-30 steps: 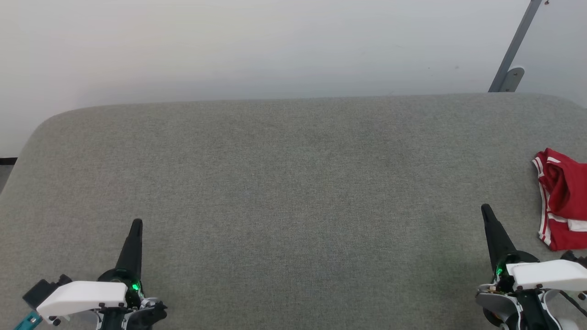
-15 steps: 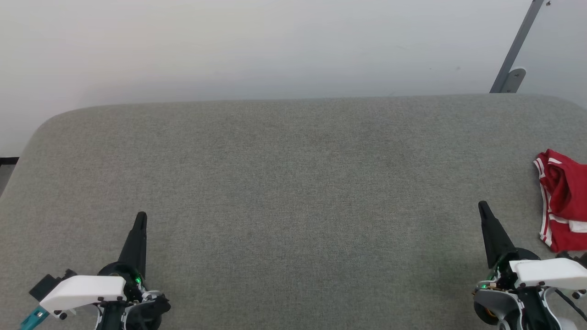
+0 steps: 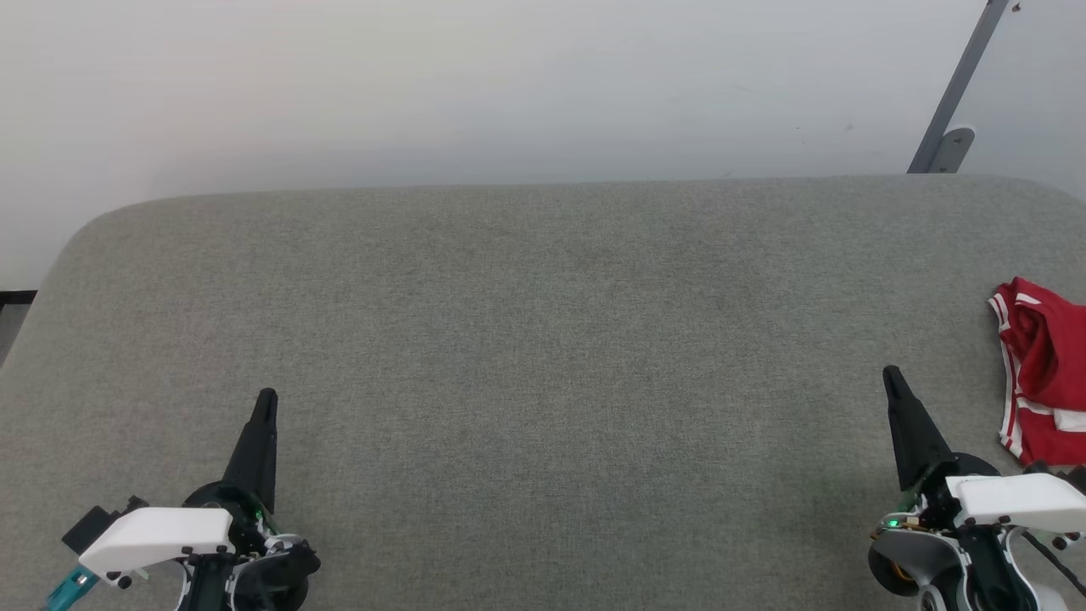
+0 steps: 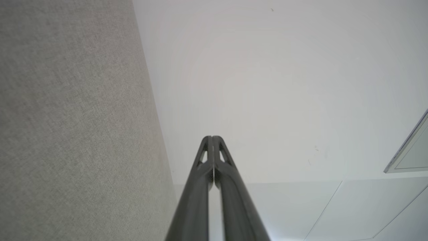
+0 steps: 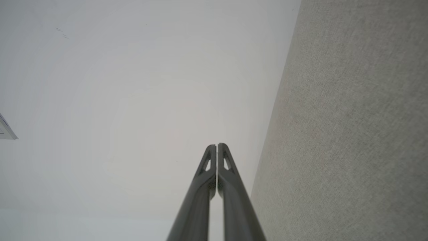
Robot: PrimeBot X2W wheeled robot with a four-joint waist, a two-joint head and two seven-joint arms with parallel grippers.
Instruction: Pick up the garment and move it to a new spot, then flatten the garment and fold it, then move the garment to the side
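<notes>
The garment (image 3: 1044, 373), red with white striped trim, lies folded at the right edge of the head view, partly cut off by the frame. My right gripper (image 3: 891, 374) is shut and empty, its tip a short way left of the garment and apart from it. At the lower left my left gripper (image 3: 266, 396) is shut too, holding nothing. Each wrist view looks along closed fingers, the left gripper (image 4: 212, 137) and the right gripper (image 5: 216, 145), past the grey surface toward a white wall.
A wide grey fabric-covered table (image 3: 543, 339) with rounded far corners spans the view, backed by a white wall. A grey metal bracket (image 3: 950, 110) leans on the wall at the far right.
Both grippers have crept a little forward, up the head view, staying shut. The garment has not moved on the table.
</notes>
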